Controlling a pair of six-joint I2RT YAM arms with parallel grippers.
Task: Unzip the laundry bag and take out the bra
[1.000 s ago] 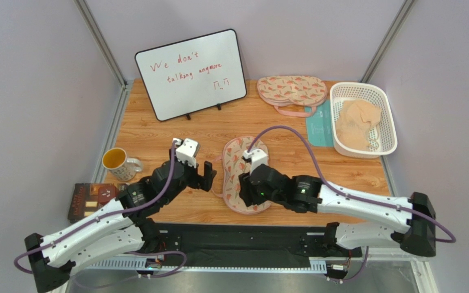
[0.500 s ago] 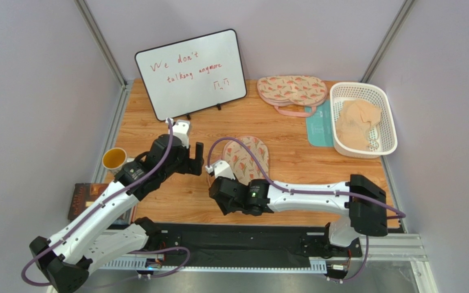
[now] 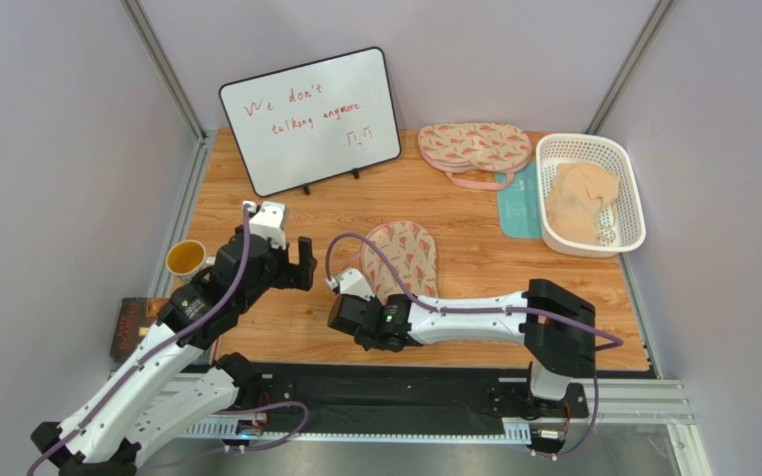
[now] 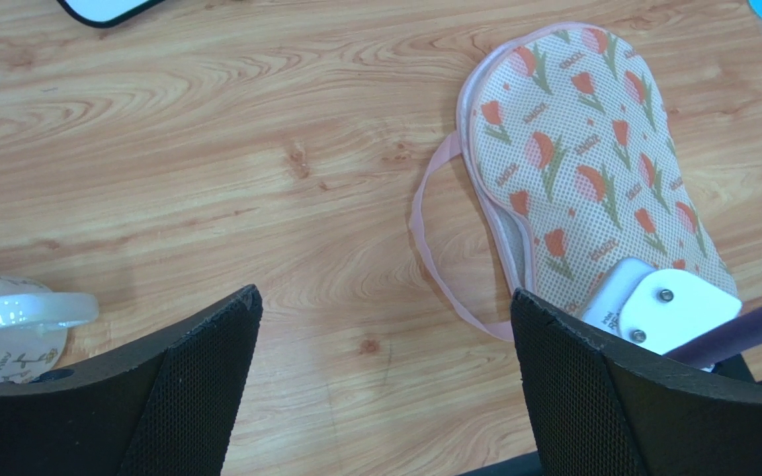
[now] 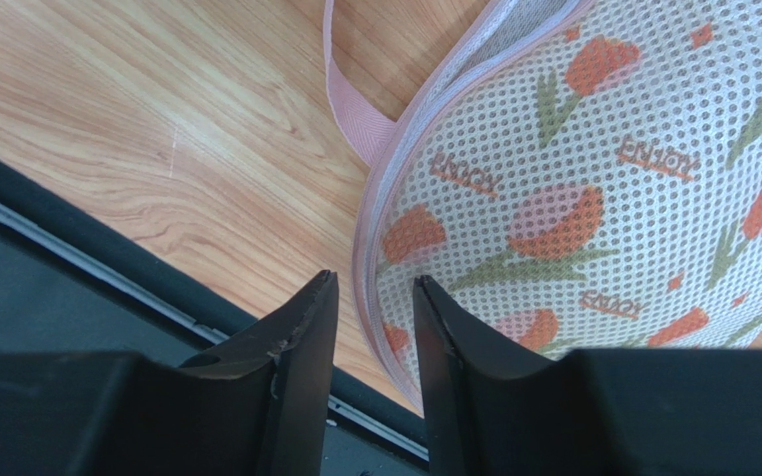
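My right hand (image 5: 370,290) is nearly closed, with the pink-trimmed near edge of the laundry bag (image 3: 402,256) between its still-parted fingers, not yet gripped. The bag lies flat mid-worktop (image 3: 474,273). My left hand (image 4: 385,307) hangs wide open and empty, just left of the bag.

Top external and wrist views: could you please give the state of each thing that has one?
Near laundry bag: lying flat; zip state unclear.
Left end effector: open, empty.
Right end effector: nearly closed at the bag's edge; grip unclear.
Far laundry bag: lying flat.
Mug: upright.
Basket: holding peach fabric.
Whiteboard: propped upright, written on.
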